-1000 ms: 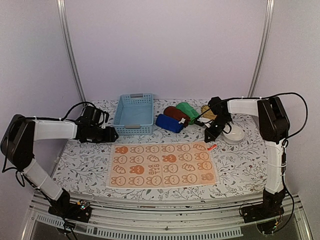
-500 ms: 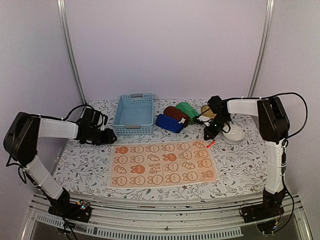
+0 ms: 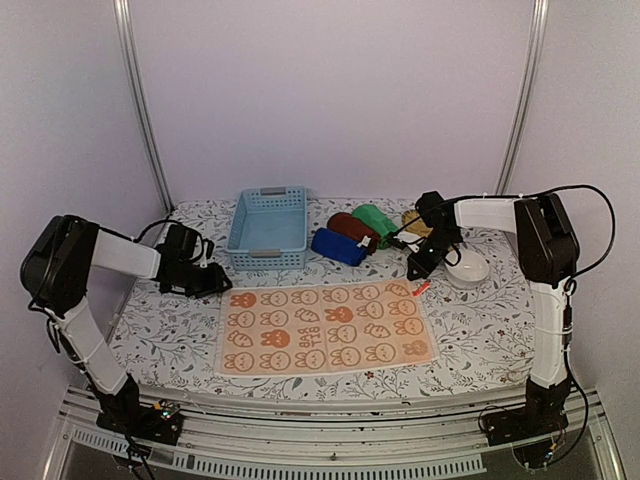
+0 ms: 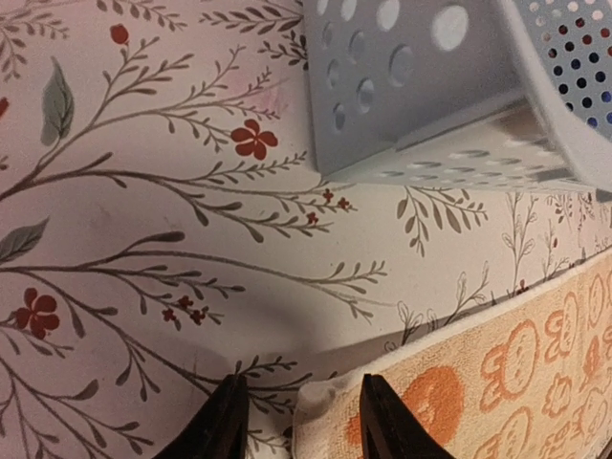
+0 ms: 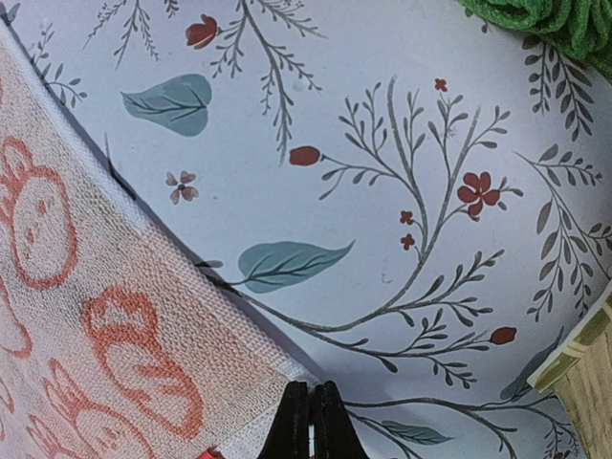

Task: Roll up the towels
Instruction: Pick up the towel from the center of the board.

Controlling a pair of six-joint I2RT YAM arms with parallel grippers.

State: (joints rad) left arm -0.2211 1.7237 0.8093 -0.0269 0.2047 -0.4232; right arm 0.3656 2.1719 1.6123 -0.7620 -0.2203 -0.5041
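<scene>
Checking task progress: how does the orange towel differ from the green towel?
The orange towel lies spread flat; the green towel is rolled up. Orange is patterned; green is plain. Orange lies near the front; green at the back by the maroon towel. Both are cloth, on the table.

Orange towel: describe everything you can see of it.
The orange towel is a rectangular, terry-looking peach cloth printed with darker orange rabbit motifs, with a pale hem and a small red tag at its far-right corner. It lies spread flat, unrolled, on the floral tablecloth. Its far-left corner sits between the left pincer's open fingers; the right pincer is shut at the far-right corner.
</scene>
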